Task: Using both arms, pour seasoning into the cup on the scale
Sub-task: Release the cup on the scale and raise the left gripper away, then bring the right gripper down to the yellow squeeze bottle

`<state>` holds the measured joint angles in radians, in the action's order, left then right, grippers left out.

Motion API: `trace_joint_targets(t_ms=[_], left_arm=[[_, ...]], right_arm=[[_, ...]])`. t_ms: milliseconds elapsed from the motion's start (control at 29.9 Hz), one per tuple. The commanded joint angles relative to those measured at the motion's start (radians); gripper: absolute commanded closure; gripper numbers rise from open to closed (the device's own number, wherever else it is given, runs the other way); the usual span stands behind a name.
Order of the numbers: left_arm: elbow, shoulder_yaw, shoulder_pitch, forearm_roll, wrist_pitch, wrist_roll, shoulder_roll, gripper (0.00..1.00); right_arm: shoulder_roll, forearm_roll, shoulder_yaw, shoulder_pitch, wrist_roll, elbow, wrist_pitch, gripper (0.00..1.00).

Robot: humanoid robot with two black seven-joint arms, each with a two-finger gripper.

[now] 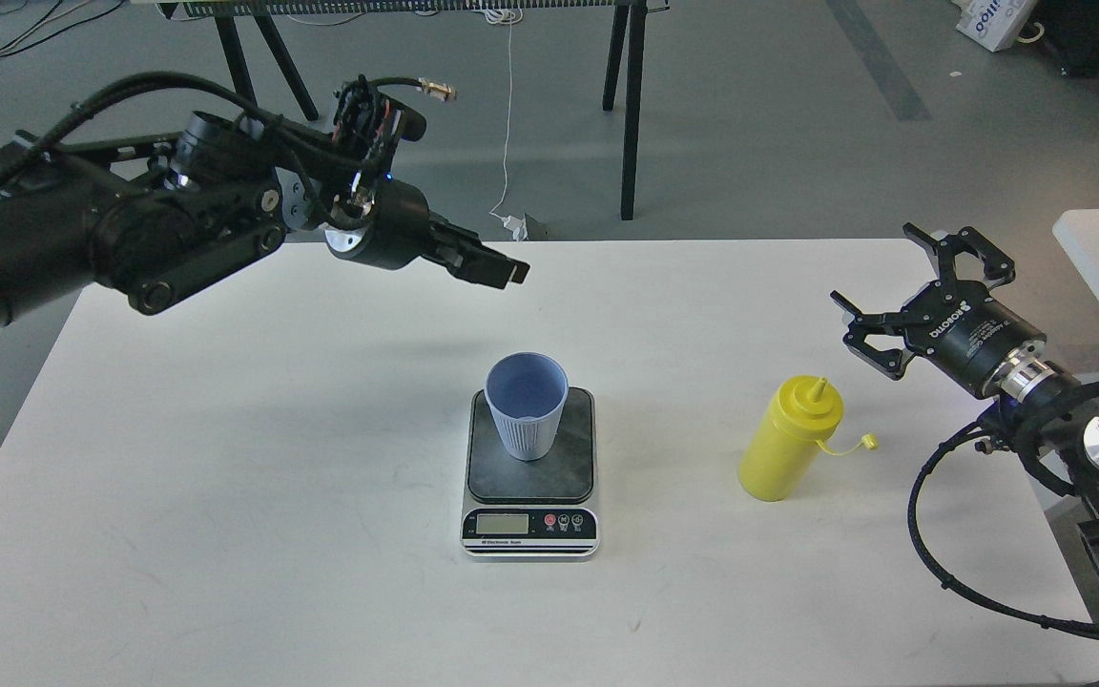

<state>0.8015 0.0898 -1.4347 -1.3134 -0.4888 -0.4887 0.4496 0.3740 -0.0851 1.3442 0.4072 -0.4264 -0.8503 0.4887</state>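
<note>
Yellow plastic squeeze bottle [786, 441] — the seasoning — standing upright on the white table [225, 458], well to the right of the scale [530, 477], nozzle up, small tethered cap dangling open at its right side. Probably light and soft-walled: likely to dent and squirt under a hard grip, and smooth enough to slip. Best taken around the mid-body, below the shoulder, with moderate pressure; nozzle and tether to be left free. Right gripper [931, 291] hovering just beyond and to the right of the bottle, not touching, fingers spread wide and empty — well placed for that side grasp. Light blue-grey ribbed cup [527, 405] sitting upright on the rear part of the dark scale platform, apparently empty. Thin and light by the look of it, easily tipped or nudged off; ribs offering some grip. To be steadied at the lower wall, without pressing down on the platform and disturbing the reading. Left gripper [497, 265] held above the table, behind and to the left of the cup, well apart from it; jaws seen edge-on, close together, holding nothing. Display unreadable at this size.
</note>
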Motion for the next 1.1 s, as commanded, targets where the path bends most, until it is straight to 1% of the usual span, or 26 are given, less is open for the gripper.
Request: trace_joint_targets(t_ms=[0, 67, 100, 200, 234, 301, 334, 401, 434, 501, 568, 635, 668, 735, 868, 969, 1069], left_arm=[[-0.004, -0.079, -0.026, 0.326, 0.0, 0.0, 0.099, 0.06], [-0.002, -0.14, 0.002, 0.518, 0.0, 0.0, 0.15, 0.06], [-0.004, -0.148, 0.037, 0.601, 0.0, 0.0, 0.185, 0.06], [-0.014, -0.159, 0.127, 0.701, 0.0, 0.0, 0.25, 0.06], [-0.022, -0.159, 0.144, 0.707, 0.0, 0.0, 0.258, 0.06], [-0.028, -0.162, 0.187, 0.712, 0.0, 0.0, 0.27, 0.05], [-0.028, -0.17, 0.218, 0.72, 0.0, 0.0, 0.281, 0.05], [-0.028, -0.189, 0.267, 0.727, 0.0, 0.0, 0.288, 0.05], [-0.028, -0.205, 0.287, 0.727, 0.0, 0.0, 0.288, 0.05], [-0.031, -0.229, 0.315, 0.727, 0.0, 0.0, 0.288, 0.05], [-0.031, -0.243, 0.332, 0.727, 0.0, 0.0, 0.288, 0.06], [-0.031, -0.248, 0.336, 0.729, 0.0, 0.0, 0.288, 0.06], [-0.031, -0.248, 0.336, 0.73, 0.0, 0.0, 0.288, 0.06], [-0.033, -0.248, 0.338, 0.738, 0.0, 0.0, 0.287, 0.05], [-0.033, -0.246, 0.359, 0.738, 0.0, 0.0, 0.285, 0.05], [-0.033, -0.246, 0.373, 0.738, 0.0, 0.0, 0.287, 0.05], [-0.033, -0.246, 0.381, 0.738, 0.0, 0.0, 0.287, 0.05]], right_arm=[[0.034, -0.008, 0.001, 0.016, -0.008, -0.073, 0.0, 0.01], [0.072, -0.019, 0.016, 0.033, -0.009, -0.136, 0.0, 0.01], [0.086, -0.024, 0.036, 0.036, -0.009, -0.174, 0.0, 0.01], [0.135, -0.095, 0.111, 0.035, -0.028, -0.266, 0.0, 0.01], [0.157, -0.16, 0.127, 0.028, -0.037, -0.289, 0.0, 0.01], [0.209, -0.363, 0.15, 0.022, -0.061, -0.326, 0.0, 0.01], [0.236, -0.481, 0.165, 0.021, -0.062, -0.329, 0.0, 0.01], [0.269, -0.669, 0.208, 0.016, -0.062, -0.319, -0.034, 0.01], [0.276, -0.742, 0.232, 0.002, -0.062, -0.303, -0.05, 0.01], [0.279, -0.818, 0.26, -0.059, -0.062, -0.276, -0.077, 0.01], [0.273, -0.837, 0.265, -0.134, -0.062, -0.26, -0.082, 0.01], [0.255, -0.846, 0.266, -0.249, -0.062, -0.259, -0.07, 0.01], [0.241, -0.857, 0.266, -0.299, -0.062, -0.26, -0.058, 0.01], [0.206, -0.866, 0.263, -0.401, -0.062, -0.268, 0.0, 0.01], [0.135, -0.866, 0.227, -0.574, -0.062, -0.277, 0.0, 0.01], [0.109, -0.861, 0.162, -0.659, -0.062, -0.308, 0.0, 0.01], [0.108, -0.857, 0.095, -0.691, -0.062, -0.308, 0.0, 0.01]])
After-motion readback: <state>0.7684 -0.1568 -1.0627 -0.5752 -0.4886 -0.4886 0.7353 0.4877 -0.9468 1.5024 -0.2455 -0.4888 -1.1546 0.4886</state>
